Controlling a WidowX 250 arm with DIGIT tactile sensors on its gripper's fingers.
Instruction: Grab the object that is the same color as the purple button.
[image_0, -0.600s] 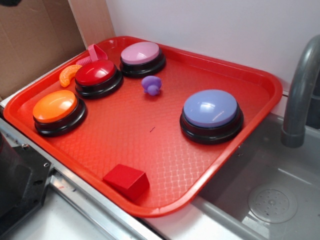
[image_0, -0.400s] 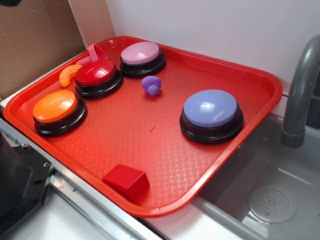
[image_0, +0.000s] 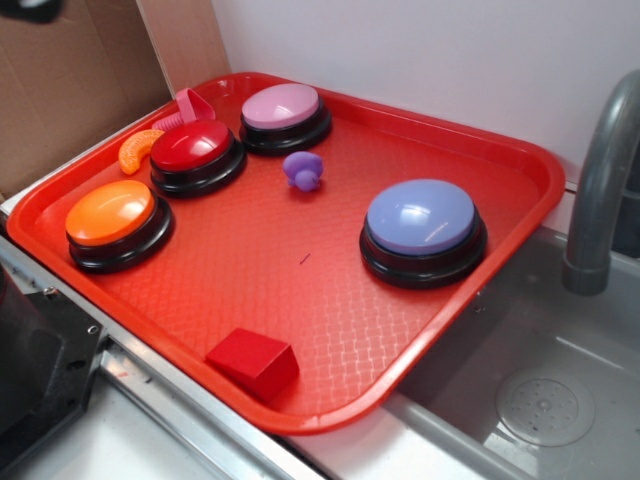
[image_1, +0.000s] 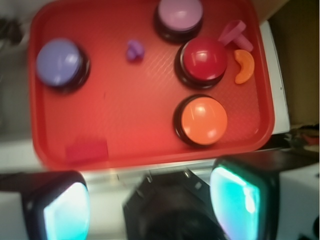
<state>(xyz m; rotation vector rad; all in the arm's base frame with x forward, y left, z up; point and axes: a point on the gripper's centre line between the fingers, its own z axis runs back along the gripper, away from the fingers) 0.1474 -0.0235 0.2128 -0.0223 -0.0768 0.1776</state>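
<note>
Fingers: your gripper (image_1: 150, 207) hangs high above the tray's near edge; the two fingers (image_1: 65, 210) stand wide apart and hold nothing.
Tray: the red tray (image_0: 520, 170) carries everything, and a raised rim runs all round it.
Near edge: a red block (image_0: 253, 361) sits by the rim, well apart from the rest.
Left side: an orange button (image_0: 110, 214), then a red button (image_0: 192, 147), with an orange slice (image_0: 137, 150) and a pink piece (image_0: 190, 105) crowded against the far-left rim.
Right side: the purple button (image_0: 420, 218) stands alone, giving you the colour to match.
Toy: the purple toy (image_0: 303, 169) lies past the tray's middle, near the mauve button (image_0: 283, 106) at the far edge.
Risk: the toy is small and lumpy, so off-centre fingers could flick it away or press the mauve button, I judge.
Risk: the mauve dome is a near colour; do not take it for the target.
Room: bare tray lies on the toy's near and right sides, so come in from there.
</note>
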